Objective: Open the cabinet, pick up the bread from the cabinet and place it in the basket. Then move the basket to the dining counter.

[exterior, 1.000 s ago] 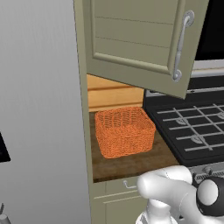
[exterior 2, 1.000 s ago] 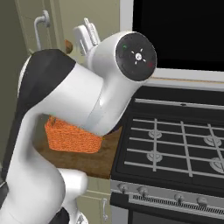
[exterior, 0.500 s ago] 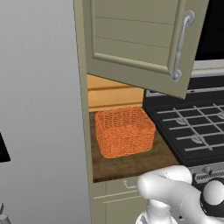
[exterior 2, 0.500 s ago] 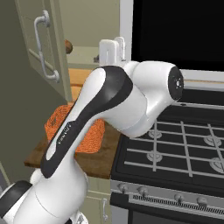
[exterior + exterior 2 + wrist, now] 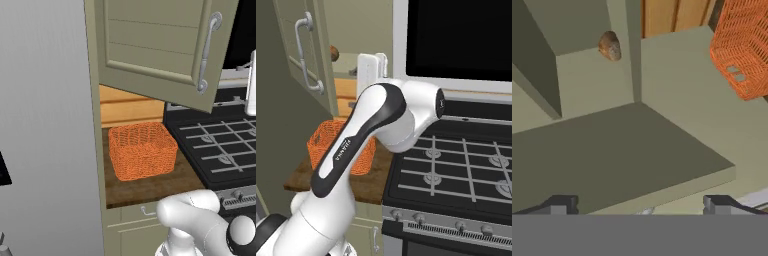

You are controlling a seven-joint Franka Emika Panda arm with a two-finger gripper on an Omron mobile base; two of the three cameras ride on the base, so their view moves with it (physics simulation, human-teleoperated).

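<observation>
Pincer (image 5: 639, 205) spread wide and empty, its two dark tips low in the hand view, aimed at the cabinet (image 5: 165, 50) with the door swung out. Bread (image 5: 610, 46) sits back on the sage shelf: a small brown rounded loaf, crusty-looking, probably light and a bit squashy, so a gentle pinch across its middle looks best. Basket (image 5: 142, 150) waits on the dark wood table (image 5: 150, 187) beneath, bright orange open weave, rectangular, likely stiff yet light. Long curved silver handle (image 5: 206, 55) gleams on the panelled door
</observation>
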